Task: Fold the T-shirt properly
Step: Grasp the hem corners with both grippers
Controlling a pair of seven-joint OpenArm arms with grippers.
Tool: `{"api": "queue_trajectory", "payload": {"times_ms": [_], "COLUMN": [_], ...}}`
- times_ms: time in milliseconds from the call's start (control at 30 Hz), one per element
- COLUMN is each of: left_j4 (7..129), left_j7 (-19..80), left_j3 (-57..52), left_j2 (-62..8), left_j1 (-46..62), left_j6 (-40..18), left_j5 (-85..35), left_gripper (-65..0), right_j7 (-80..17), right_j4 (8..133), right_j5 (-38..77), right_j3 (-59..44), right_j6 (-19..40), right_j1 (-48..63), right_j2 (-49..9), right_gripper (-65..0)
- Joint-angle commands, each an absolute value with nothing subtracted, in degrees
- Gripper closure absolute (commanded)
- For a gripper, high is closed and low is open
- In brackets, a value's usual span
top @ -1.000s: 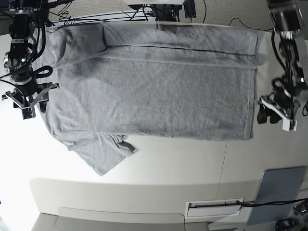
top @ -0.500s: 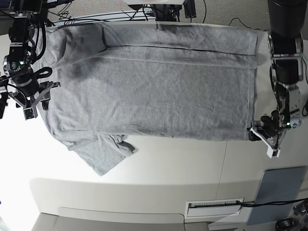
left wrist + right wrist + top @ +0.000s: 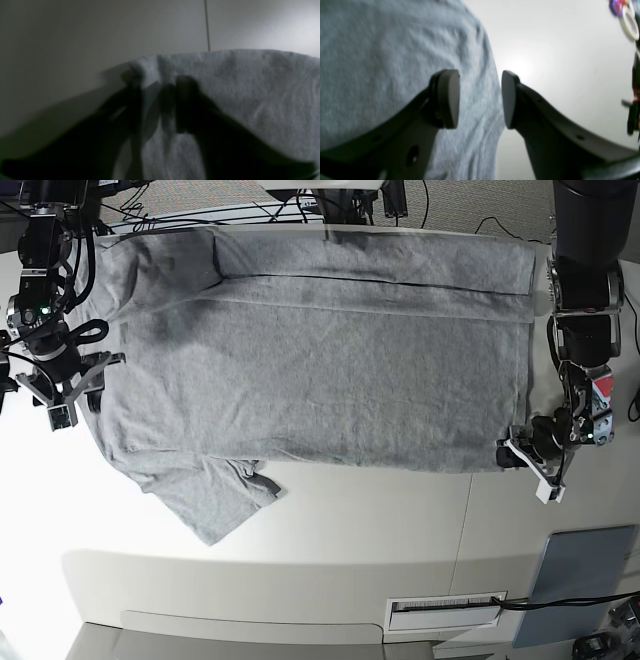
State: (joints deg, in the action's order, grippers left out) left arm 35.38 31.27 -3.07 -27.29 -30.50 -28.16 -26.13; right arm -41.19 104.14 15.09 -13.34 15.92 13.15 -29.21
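The heather-grey T-shirt (image 3: 320, 370) lies spread flat on the white table (image 3: 350, 530), plain side up. Its far long edge is folded over and one sleeve (image 3: 215, 500) sticks out at the front left. My left gripper (image 3: 510, 457) sits low at the shirt's front-right hem corner. In the dark, blurred left wrist view, the left gripper (image 3: 157, 100) has its fingers (image 3: 186, 100) apart with bunched shirt fabric (image 3: 250, 87) between them. My right gripper (image 3: 72, 395) is open at the shirt's left edge. In the right wrist view, the right gripper (image 3: 480, 100) straddles the shirt's edge (image 3: 382, 50).
A flat grey-blue pad (image 3: 580, 580) lies at the front right. A white slotted panel (image 3: 445, 612) sits at the front edge. Cables (image 3: 200, 215) run behind the table. A table seam (image 3: 465, 520) runs forward from the hem. Tape rolls (image 3: 628, 22) show at the right wrist view's edge.
The left arm has swung down and inward from beside the table's right edge onto the shirt's front-right hem corner. The right arm has barely moved.
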Motion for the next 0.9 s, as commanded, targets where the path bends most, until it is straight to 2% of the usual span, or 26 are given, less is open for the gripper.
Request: {"api": "queue_trajectory", "payload": {"times_ms": [0,133,333,633,867], "left_j4": [35.73,35.73,35.73,35.73,35.73], "left_j7": [32.16,32.18,34.72,35.16,35.14], "left_j3": [-3.01,-3.01,-3.01,-3.01,-3.01], "left_j2": [-27.81,-27.83,-27.81,-27.79,-27.79], "left_j1": [-31.59,-31.42,-31.44,-31.42,-31.42], "left_j6": [-28.58,-28.56,-28.58,-28.6,-28.58], "left_j5": [-26.15,-26.13,-26.13,-26.13,-26.13], "left_gripper": [-10.8,0.0,0.0,0.0,0.0], "right_j7": [-39.0,-37.95,-39.07,-40.82,-39.62], "right_j4": [104.92,104.88,99.07,65.78,43.48], "right_j5": [15.18,15.18,15.18,14.52,14.46], "right_j3": [-13.8,-13.8,-9.65,9.1,18.92], "right_j6": [15.64,15.68,15.68,15.73,19.7], "right_j1": [12.21,10.28,2.26,-24.69,-40.14], "right_j2": [-30.3,-30.3,-30.33,-30.11,-27.51], "right_gripper": [-27.1,-27.1,-27.1,-27.1,-27.1]}}
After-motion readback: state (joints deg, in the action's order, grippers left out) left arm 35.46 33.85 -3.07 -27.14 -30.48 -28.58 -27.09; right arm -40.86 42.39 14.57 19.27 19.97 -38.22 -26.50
